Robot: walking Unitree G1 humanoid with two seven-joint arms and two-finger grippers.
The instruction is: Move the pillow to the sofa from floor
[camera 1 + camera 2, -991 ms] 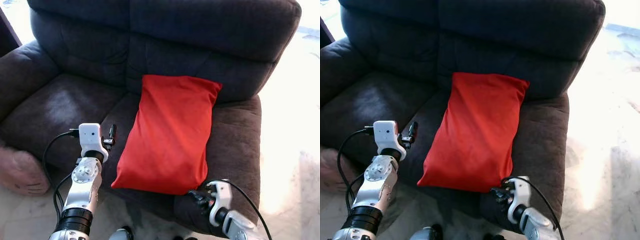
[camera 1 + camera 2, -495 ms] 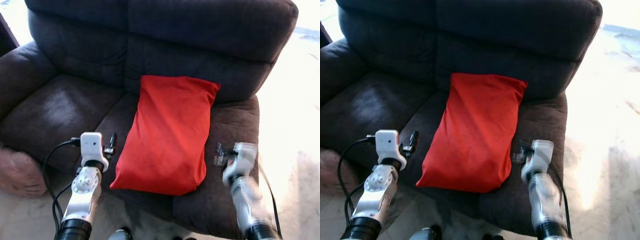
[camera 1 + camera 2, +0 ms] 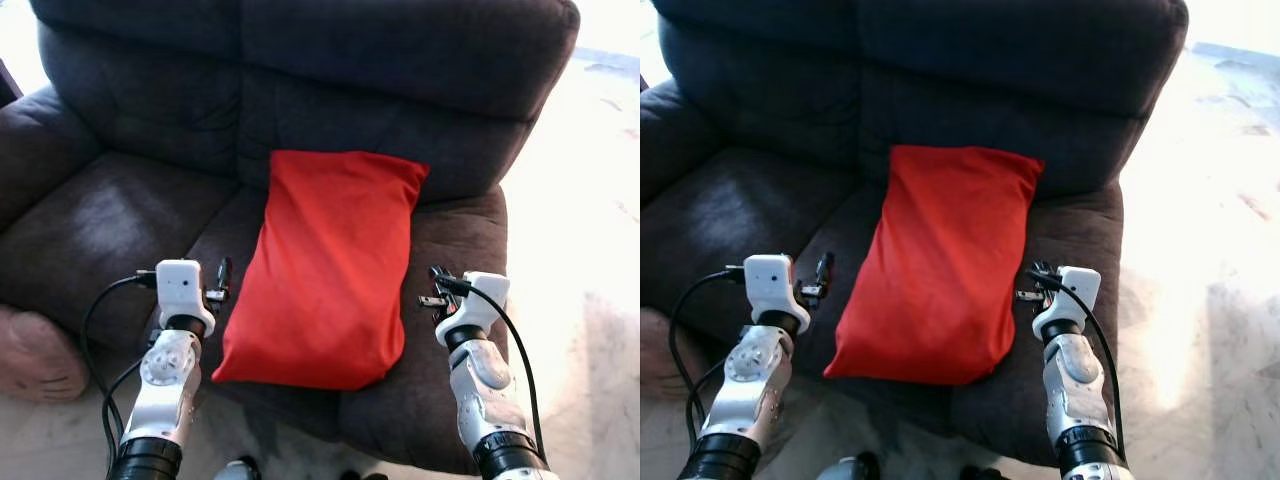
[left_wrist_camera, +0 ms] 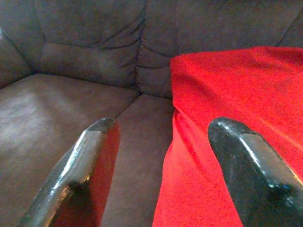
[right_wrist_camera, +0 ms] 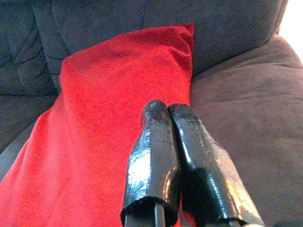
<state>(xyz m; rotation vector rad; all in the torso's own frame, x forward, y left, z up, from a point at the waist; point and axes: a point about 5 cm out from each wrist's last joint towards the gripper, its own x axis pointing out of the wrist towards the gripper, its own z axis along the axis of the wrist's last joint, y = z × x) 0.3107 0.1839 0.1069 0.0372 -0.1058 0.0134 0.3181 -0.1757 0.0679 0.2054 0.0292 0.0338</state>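
Observation:
A red pillow [image 3: 330, 275] lies on the seat of the dark brown sofa [image 3: 110, 210], its top end leaning on the backrest. My left gripper [image 3: 222, 275] hovers just off the pillow's left edge, its fingers [image 4: 90, 161] spread open with nothing between them. Beside the pillow's right edge, my right gripper [image 3: 436, 285] is raised above the seat. Its two fingers [image 5: 163, 146] are pressed together and hold nothing, pointing over the pillow [image 5: 104, 123].
A pinkish cushion [image 3: 35, 355] lies on the floor at the sofa's front left corner. Pale, brightly lit floor [image 3: 590, 300] stretches to the right of the sofa. The sofa's left seat [image 4: 57, 109] is bare.
My right arm has risen from below the sofa's front edge to beside the pillow's right edge. The left gripper stays about where it was. The camera has drifted slightly.

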